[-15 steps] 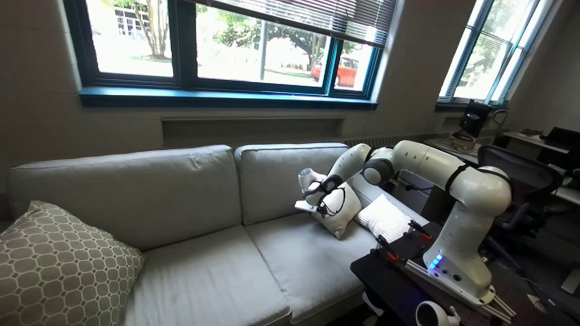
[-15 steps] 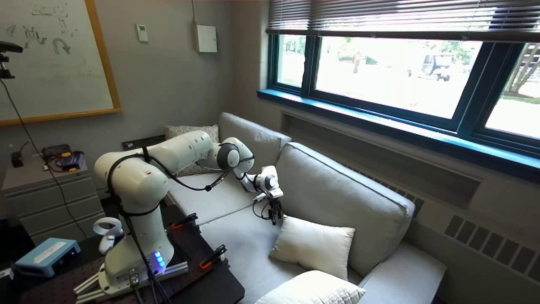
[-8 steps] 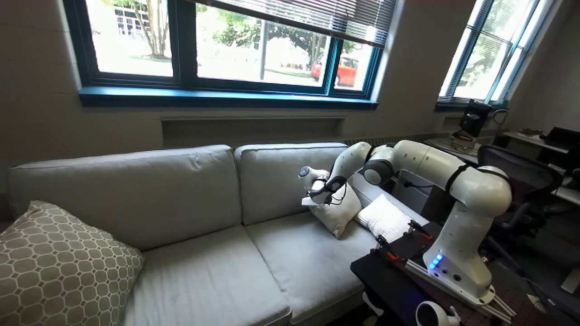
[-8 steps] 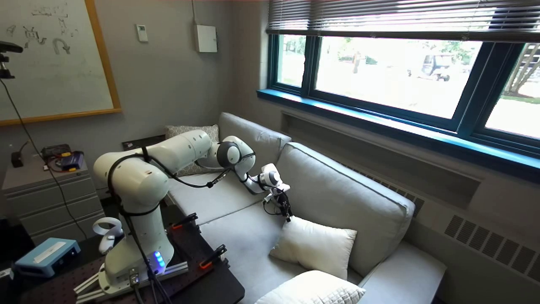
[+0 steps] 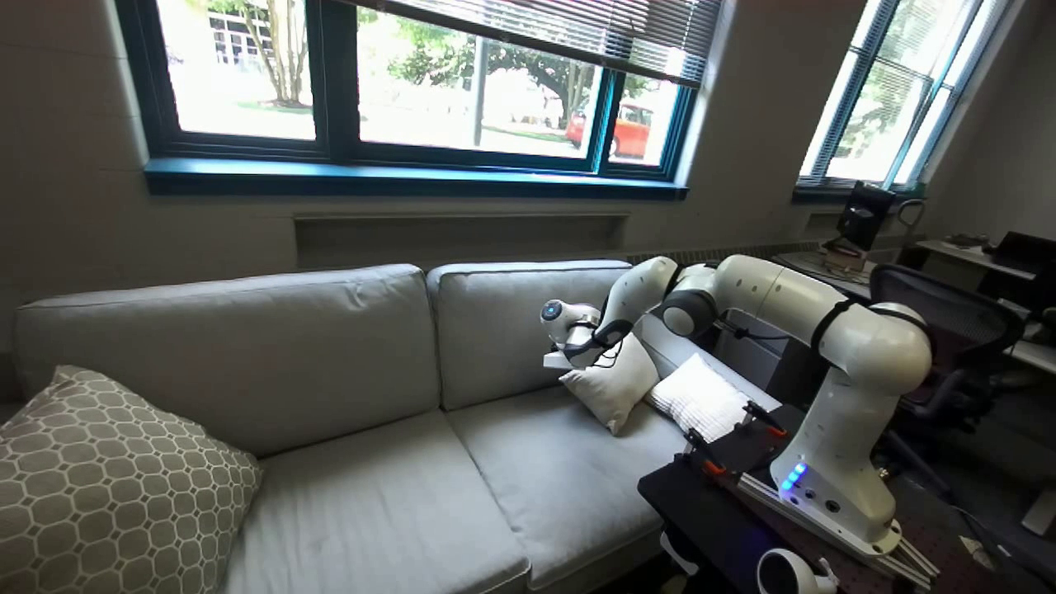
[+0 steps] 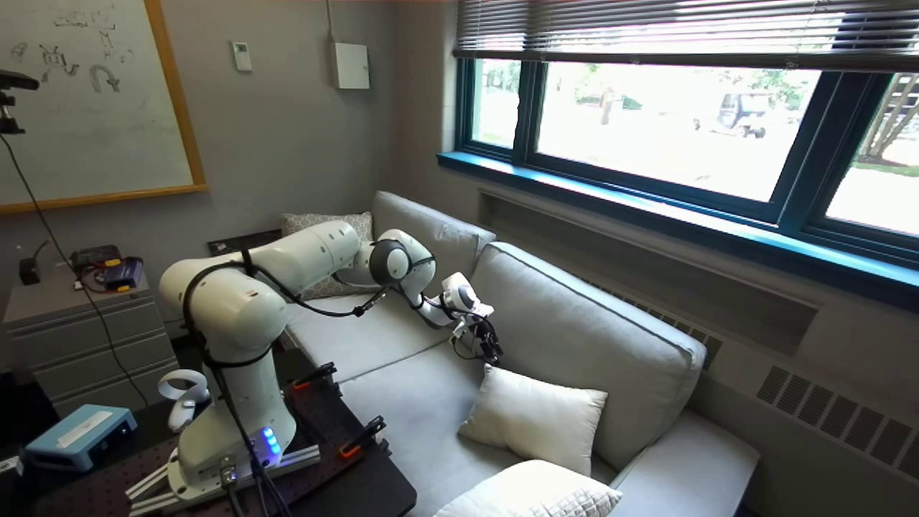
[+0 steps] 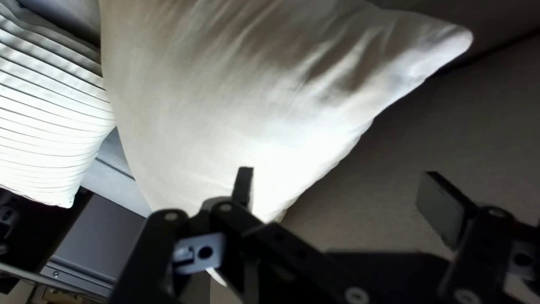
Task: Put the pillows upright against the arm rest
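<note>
The larger cream pillow [image 6: 538, 416] leans tilted against the sofa's back cushion; it also shows in an exterior view [image 5: 620, 388] and fills much of the wrist view [image 7: 236, 101]. The smaller white pillow with a lined texture [image 5: 703, 400] rests tilted by the arm rest [image 6: 693, 463]; it also shows in the wrist view [image 7: 46, 126]. My gripper [image 7: 342, 196] is open and empty. It hovers at the upper corner of the larger pillow [image 6: 493, 355]. In the wrist view one finger overlaps the pillow and the other is over bare sofa fabric. Contact cannot be told.
The sofa's back cushion [image 6: 574, 345] rises close behind my gripper. The lattice-patterned pillow [image 5: 124, 487] is at the sofa's far end. My base stands on a dark table [image 6: 359, 481] with orange-black clamps [image 6: 362, 436] at its edge in front of the sofa.
My gripper has moved toward the larger pillow's upper corner, then slightly up. The larger pillow has shifted very slightly. The smaller pillow has not moved.
</note>
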Tool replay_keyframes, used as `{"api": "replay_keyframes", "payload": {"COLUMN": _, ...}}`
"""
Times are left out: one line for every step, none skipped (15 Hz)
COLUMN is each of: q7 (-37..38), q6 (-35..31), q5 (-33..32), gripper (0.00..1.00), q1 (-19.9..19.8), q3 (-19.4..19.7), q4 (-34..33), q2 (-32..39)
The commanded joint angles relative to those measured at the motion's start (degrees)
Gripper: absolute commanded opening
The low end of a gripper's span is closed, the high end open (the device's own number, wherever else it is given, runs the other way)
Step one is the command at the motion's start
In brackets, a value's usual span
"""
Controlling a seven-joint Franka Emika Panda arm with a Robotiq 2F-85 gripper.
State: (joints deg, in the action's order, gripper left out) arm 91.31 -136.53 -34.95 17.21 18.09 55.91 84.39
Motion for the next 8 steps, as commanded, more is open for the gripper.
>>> {"api": "replay_keyframes", "payload": {"q7": 1.5, "q6": -1.4, "q5": -2.6, "gripper": 1.00, "q1": -3.3, "q3": -3.1, "q4": -0.2, "q2": 0.0}}
{"api": "replay_keyframes", "payload": {"q7": 1.5, "q6": -1.2, "q5": -2.4, "gripper": 1.00, "q1": -4.5, "q3": -4.1, "q4": -0.1, "q2": 0.0}}
{"api": "replay_keyframes", "payload": {"q7": 1.6, "q6": -1.1, "q5": -2.0, "gripper": 1.00, "q1": -5.8, "q3": -5.1, "q4": 0.0, "q2": 0.0}}
{"api": "replay_keyframes", "payload": {"q7": 1.4, "q6": -1.1, "q5": -1.4, "gripper": 1.00, "q1": -7.1, "q3": -6.4, "q4": 0.2, "q2": 0.0}}
{"api": "replay_keyframes", "payload": {"q7": 1.3, "q6": -1.1, "q5": -1.0, "gripper": 1.00, "q1": -8.4, "q3": -7.5, "q4": 0.4, "q2": 0.1}}
{"api": "replay_keyframes", "payload": {"q7": 1.3, "q6": -1.1, "q5": -0.7, "gripper": 1.00, "q1": -9.7, "q3": -8.6, "q4": 0.8, "q2": 0.1}}
{"api": "replay_keyframes", "payload": {"q7": -0.4, "q6": -2.3, "q5": 4.2, "gripper": 1.00, "q1": -9.0, "q3": -6.6, "q4": 1.9, "q2": 0.1}}
{"api": "replay_keyframes", "payload": {"q7": 0.9, "q6": -1.5, "q5": 1.5, "gripper": 1.00, "q1": -12.1, "q3": -10.7, "q4": 1.7, "q2": 0.1}}
